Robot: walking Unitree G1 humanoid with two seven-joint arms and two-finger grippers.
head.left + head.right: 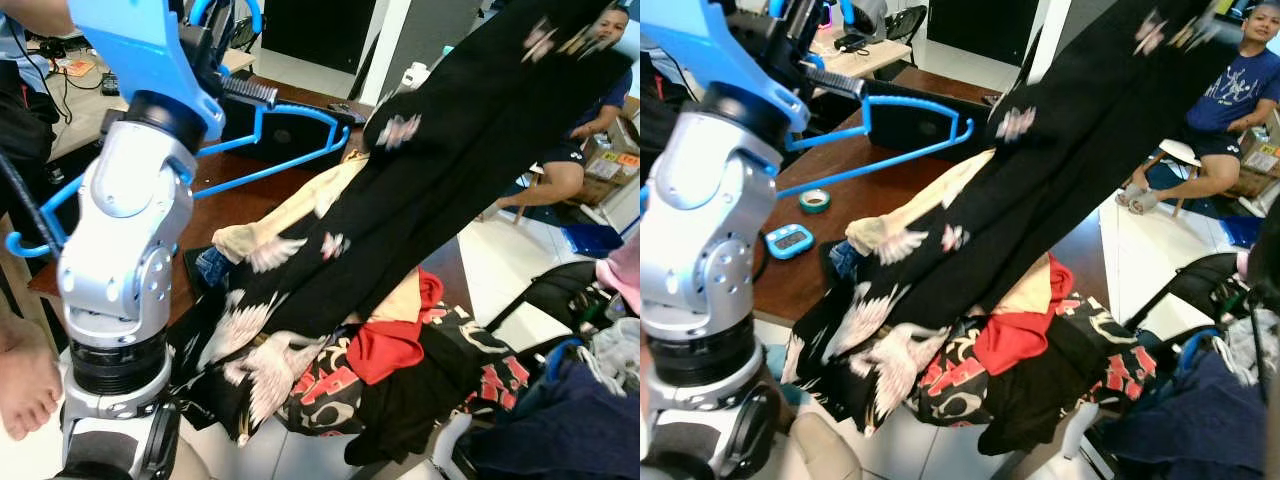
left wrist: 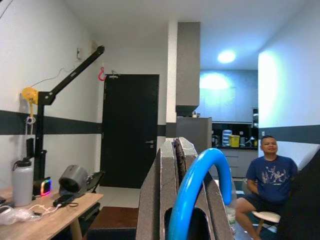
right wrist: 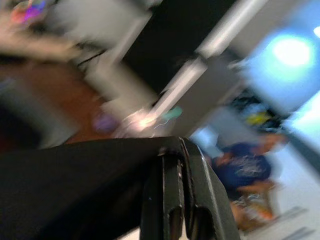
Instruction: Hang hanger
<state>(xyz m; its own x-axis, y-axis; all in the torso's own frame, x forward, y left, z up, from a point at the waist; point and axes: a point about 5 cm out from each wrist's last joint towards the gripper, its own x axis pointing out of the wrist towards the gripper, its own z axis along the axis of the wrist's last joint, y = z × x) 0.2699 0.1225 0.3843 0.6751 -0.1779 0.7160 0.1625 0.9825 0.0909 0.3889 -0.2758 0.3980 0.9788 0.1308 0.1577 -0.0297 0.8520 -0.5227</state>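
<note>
Currently: my left gripper (image 2: 182, 200), fingers clamped on the bright blue plastic hanger (image 1: 270, 165), holds it upper left. My right gripper (image 3: 175, 200), pinched on the black crane-print robe (image 1: 440, 170), lifts it diagonally upper right. Robe unthreaded; hanging remains.

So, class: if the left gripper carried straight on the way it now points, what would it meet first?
Probably nothing close. The left gripper, shut on the blue hanger, points across open room toward the grey pillar and black door. Depth is unclear, so the way only looks free.
</note>
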